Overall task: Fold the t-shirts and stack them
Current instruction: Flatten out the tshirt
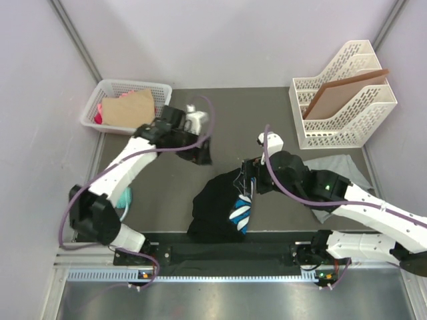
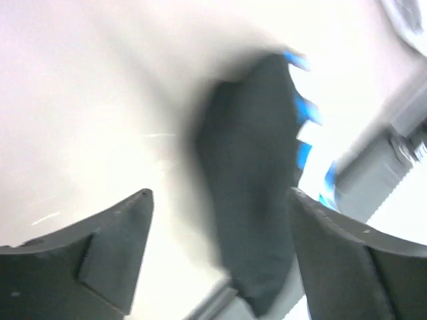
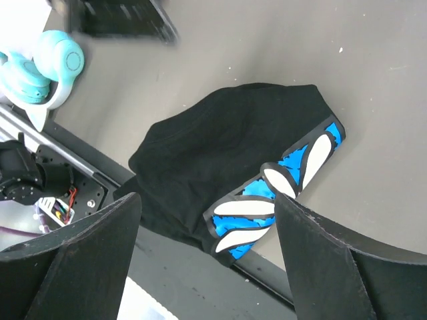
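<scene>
The black t-shirt (image 1: 215, 205) lies crumpled at the table's near edge, its blue-and-white print (image 1: 241, 212) on the right side. In the right wrist view the black t-shirt (image 3: 213, 153) and its print (image 3: 280, 193) lie below my right gripper (image 3: 207, 197), which hangs open above them and holds nothing. My right gripper (image 1: 248, 179) hovers high above the shirt's far right edge. The left gripper (image 1: 200, 152) hovers open farther back and left. In its blurred view the left gripper (image 2: 221, 193) is empty, and the black shirt (image 2: 253, 167) shows beyond it. The grey t-shirt (image 1: 337, 165) lies right, partly under my right arm.
A white basket (image 1: 100, 100) with brown paper and pink cloth stands back left. A white file rack (image 1: 347, 113) holding a brown board (image 1: 340, 93) stands back right. A teal object (image 1: 124, 197) lies by the left arm. The metal rail (image 1: 227, 253) runs along the near edge.
</scene>
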{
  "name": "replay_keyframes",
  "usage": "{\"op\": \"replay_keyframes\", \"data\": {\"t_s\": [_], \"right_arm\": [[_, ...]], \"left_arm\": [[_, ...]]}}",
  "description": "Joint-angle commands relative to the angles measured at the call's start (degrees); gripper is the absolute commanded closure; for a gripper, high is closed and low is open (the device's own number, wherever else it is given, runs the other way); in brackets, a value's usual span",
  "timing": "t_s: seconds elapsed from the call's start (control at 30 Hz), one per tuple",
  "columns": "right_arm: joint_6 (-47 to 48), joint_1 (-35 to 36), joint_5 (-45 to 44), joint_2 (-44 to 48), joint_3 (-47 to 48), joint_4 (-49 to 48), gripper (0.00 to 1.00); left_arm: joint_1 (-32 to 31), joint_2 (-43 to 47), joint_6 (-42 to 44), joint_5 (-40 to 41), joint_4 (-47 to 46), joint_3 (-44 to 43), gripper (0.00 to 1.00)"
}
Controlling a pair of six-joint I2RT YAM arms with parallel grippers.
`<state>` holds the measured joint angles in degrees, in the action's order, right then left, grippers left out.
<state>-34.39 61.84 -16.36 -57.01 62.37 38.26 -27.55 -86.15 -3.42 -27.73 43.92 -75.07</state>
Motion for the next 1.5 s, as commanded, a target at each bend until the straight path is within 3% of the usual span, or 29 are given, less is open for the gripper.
{"op": "replay_keyframes", "data": {"t_s": [0.0, 0.17, 0.4, 0.47, 0.5, 0.53, 0.6, 0.67, 0.7, 0.77, 0.9, 1.1, 1.3, 1.33, 1.4, 1.43, 1.47], "right_arm": [[0.64, 0.82, 0.81, -1.08, 0.13, -2.05, 0.19], [-0.23, 0.73, -0.51, -6.16, -2.51, -3.19, 0.18], [-1.91, 0.82, -0.34, -8.82, -6.2, -4.77, 0.18], [-2.08, 0.82, -0.43, -7.59, -6.73, -4.95, 0.18], [-2.08, 0.82, -0.95, -7.06, -7.17, -4.95, 0.18], [-2.17, 0.91, -1.13, -6.45, -7.26, -5.04, 0.18], [-2.17, 0.82, -1.65, -6.09, -7.17, -4.69, 0.18], [-2.17, 0.91, -1.66, -6.0, -7.17, -4.34, 0.18], [-2.17, 0.91, -1.83, -6.0, -7.0, -4.16, 0.18], [-2.0, 0.82, -2.01, -6.0, -6.65, -3.81, 0.18], [-1.73, 0.82, -2.62, -5.48, -5.86, -2.76, 0.18], [-1.64, 0.82, -3.85, -3.37, -5.5, -1.35, 0.18], [-1.82, 0.91, -4.38, -2.14, -5.5, -1.0, 0.19], [-1.82, 0.82, -4.47, -2.14, -5.42, -0.91, 0.18], [-1.82, 0.82, -4.82, -2.22, -5.33, -0.73, 0.18], [-1.82, 0.91, -4.82, -2.14, -5.33, -0.64, 0.19], [-1.99, 0.82, -4.91, -1.96, -5.33, -0.47, 0.18]], "left_arm": [[1.37, 2.58, 0.95, 11.87, -3.14, 7.11, 0.19], [-2.24, -9.28, 1.4, 13.85, 3.88, 10.82, 0.23], [-2.16, -17.2, 1.92, 2.68, 8.81, 5.55, 0.25], [-2.24, -17.65, 2.45, 1.45, 8.99, 5.81, 0.39], [-2.16, -17.65, 2.63, 0.32, 9.25, 5.37, 0.52], [-2.24, -17.65, 2.54, -2.48, 9.34, 4.85, 0.79], [-2.24, -17.3, 2.89, -6.18, 10.74, 3.01, 0.87], [-2.16, -17.39, 4.56, -11.02, 12.06, 1.6, 0.75], [-2.16, -17.47, 5.0, -12.25, 12.59, 0.63, 0.59], [-2.33, -17.47, 6.41, -14.89, 14.17, 0.45, 0.4], [-2.33, -17.39, 7.9, -12.89, 15.31, 1.85, 0.22], [-1.63, -15.01, 10.71, -8.76, 15.58, 6.41, 0.13], [-3.99, -17.12, 10.89, -9.72, 14.7, 8.1, 0.13], [-4.61, -17.38, 11.15, -10.06, 14.96, 7.83, 0.17], [-6.19, -18.0, 12.03, -11.64, 16.45, 6.52, 0.33], [-6.46, -18.0, 12.03, -12.87, 16.72, 5.9, 0.54], [-6.55, -17.65, 12.03, -13.4, 16.9, 4.85, 0.66]]}}
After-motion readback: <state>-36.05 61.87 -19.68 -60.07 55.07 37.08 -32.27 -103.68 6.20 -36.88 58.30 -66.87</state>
